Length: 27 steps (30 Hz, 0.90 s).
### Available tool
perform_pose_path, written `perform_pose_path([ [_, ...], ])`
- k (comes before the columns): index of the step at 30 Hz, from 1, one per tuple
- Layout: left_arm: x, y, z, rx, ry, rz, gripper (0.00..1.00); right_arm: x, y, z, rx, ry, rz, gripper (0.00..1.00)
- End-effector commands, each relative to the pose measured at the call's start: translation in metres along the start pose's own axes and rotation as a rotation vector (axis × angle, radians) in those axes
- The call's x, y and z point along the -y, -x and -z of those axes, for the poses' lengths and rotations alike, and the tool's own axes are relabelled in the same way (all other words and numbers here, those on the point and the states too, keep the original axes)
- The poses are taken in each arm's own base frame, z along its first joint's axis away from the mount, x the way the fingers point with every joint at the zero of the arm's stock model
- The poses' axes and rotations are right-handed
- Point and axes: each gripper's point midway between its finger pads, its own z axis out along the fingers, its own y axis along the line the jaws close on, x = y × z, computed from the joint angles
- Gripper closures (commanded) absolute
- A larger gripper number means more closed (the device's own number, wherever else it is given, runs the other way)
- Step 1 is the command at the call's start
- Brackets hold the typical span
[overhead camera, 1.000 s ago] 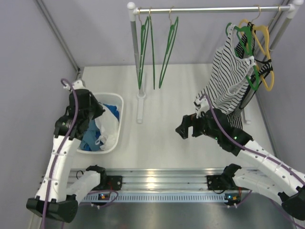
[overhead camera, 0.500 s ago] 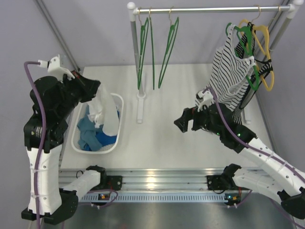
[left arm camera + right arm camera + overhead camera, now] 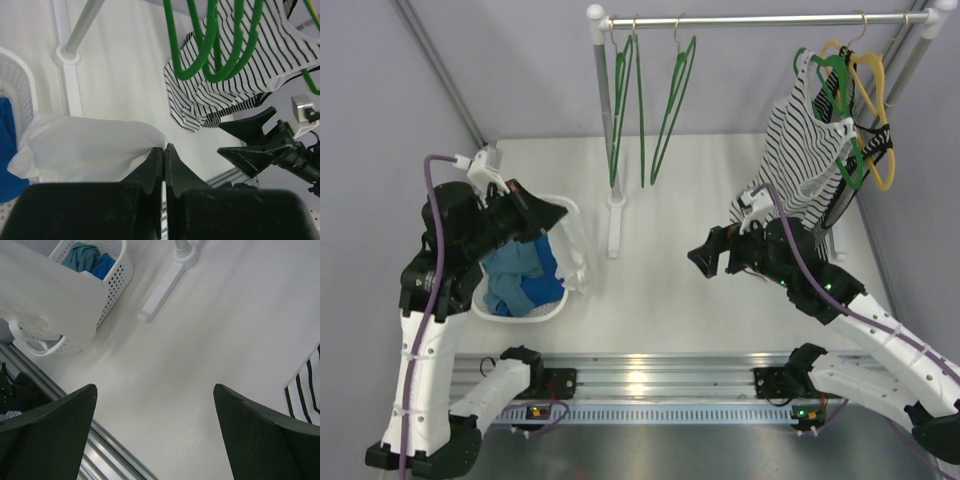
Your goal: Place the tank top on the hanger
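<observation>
Left hand [image 3: 164, 152] has shifted rightward, pinching thin white tank top [image 3: 85, 150] near worktop's [image 3: 660, 290] left edge | right hand [image 3: 155, 405] wide, empty | thin green hanger [image 3: 170, 45] unloaded.

A matte white counter [image 3: 660, 300] is seen from above, closed in by plain pale grey walls [image 3: 520, 70] at the back and on both sides. A thin grey metal strut [image 3: 440, 70] is set slanting along the back left corner. A silver horizontal clothes rail [image 3: 760, 19] is carried across the top on a grey upright post [image 3: 605, 100], which is fixed in a long white foot [image 3: 613, 235] lying on the counter. A slotted aluminium beam [image 3: 660, 378] is mounted along the near edge. Soft, even light is cast throughout, with a bright glint on the beam.
</observation>
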Motion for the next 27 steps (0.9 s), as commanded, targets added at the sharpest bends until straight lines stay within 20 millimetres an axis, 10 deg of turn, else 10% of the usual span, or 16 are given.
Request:
perform_pose_path([
  [1, 0.005, -0.014, -0.017, -0.013, -0.069, 0.031, 1.00, -0.014, 0.028, 0.008, 0.094, 0.044, 0.014, 0.00],
  [12, 0.045, -0.156, -0.094, -0.276, -0.115, -0.046, 1.00, -0.017, -0.003, -0.002, 0.052, 0.103, -0.047, 0.00],
  [21, 0.070, -0.221, -0.148, -0.400, -0.142, -0.088, 0.99, 0.014, -0.015, 0.011, 0.064, -0.045, -0.061, 0.04],
  [27, 0.034, -0.233, -0.183, -0.374, 0.019, -0.148, 0.55, 0.020, -0.035, 0.007, 0.004, -0.067, -0.074, 0.05],
])
